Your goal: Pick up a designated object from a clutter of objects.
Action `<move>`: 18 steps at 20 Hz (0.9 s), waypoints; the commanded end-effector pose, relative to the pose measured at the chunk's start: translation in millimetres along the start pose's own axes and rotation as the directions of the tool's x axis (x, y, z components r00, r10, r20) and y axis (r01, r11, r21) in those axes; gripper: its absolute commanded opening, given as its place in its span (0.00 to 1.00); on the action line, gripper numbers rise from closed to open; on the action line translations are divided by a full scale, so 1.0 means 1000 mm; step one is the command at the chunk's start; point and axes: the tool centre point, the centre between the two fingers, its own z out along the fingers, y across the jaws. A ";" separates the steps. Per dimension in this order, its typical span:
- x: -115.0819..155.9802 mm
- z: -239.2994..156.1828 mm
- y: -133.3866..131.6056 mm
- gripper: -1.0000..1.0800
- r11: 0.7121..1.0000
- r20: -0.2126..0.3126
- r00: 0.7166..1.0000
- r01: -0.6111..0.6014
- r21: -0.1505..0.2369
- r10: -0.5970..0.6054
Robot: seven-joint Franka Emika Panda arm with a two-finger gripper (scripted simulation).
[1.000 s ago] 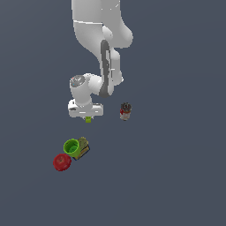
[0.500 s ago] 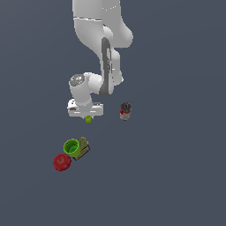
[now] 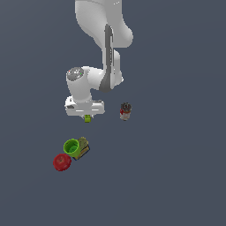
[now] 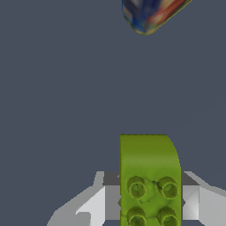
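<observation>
Arm bent downward, fingers (image 4: 110, 201) closed on the lime-green brick (image 4: 149, 176)

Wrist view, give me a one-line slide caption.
Gripper fingers flank the studded lime-green brick; a multicoloured container lies beyond.

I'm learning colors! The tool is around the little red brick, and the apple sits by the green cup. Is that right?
Almost. The brick is lime green, not red, as the wrist view shows, between the tool's fingers. The red apple does sit by the green cup.
</observation>
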 end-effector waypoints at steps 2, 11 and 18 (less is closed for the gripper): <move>0.015 -0.027 -0.004 0.00 1.000 0.000 1.000 0.000 -0.001 0.000; 0.060 -0.102 -0.015 0.00 1.000 0.001 1.000 -0.001 -0.004 0.001; 0.097 -0.163 -0.024 0.00 1.000 0.001 1.000 -0.001 -0.004 0.001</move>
